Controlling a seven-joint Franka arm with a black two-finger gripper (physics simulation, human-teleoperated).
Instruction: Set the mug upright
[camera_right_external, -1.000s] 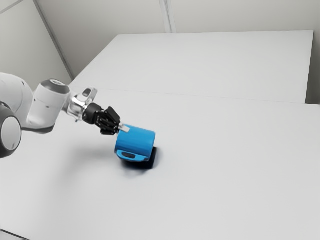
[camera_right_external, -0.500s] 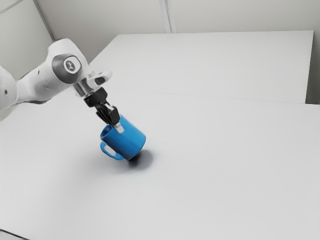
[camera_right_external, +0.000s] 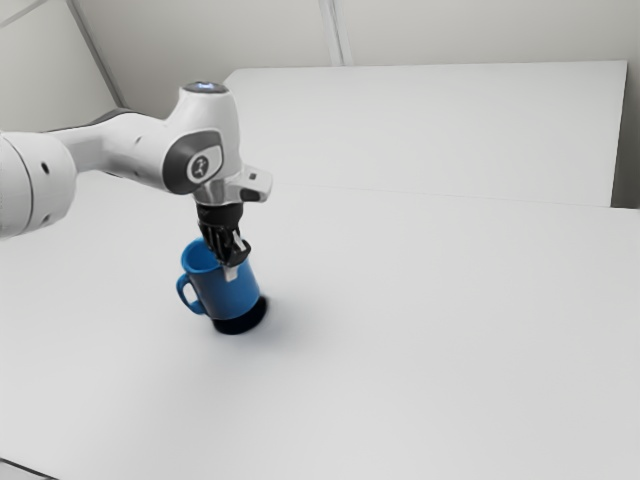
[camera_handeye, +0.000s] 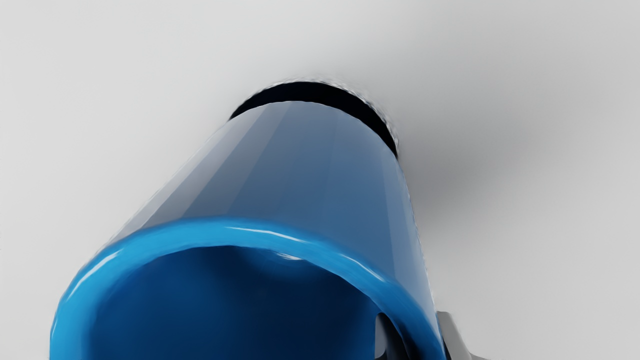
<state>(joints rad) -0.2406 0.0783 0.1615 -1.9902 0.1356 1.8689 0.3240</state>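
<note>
The white table (camera_right_external: 430, 350) spreads widest, a faint line crossing it toward its far edge. The robot arm (camera_right_external: 120, 150) reaches in over it from the exterior view's left, its last part pointing down. The blue mug (camera_right_external: 228, 292) is over the half of the table toward the exterior view's left, nearly upright but tilted, its open mouth leaning to that side. Whether its base touches the table, I cannot tell. The black gripper (camera_right_external: 231, 268) is at the mug's rim, closed on its wall: one finger (camera_handeye: 382, 337) is inside the mouth, the other (camera_handeye: 454, 332) against the outside. A black patch (camera_right_external: 241, 318) lies just under the mug's base. The handle (camera_right_external: 186, 293) sticks out toward the exterior view's left.
</note>
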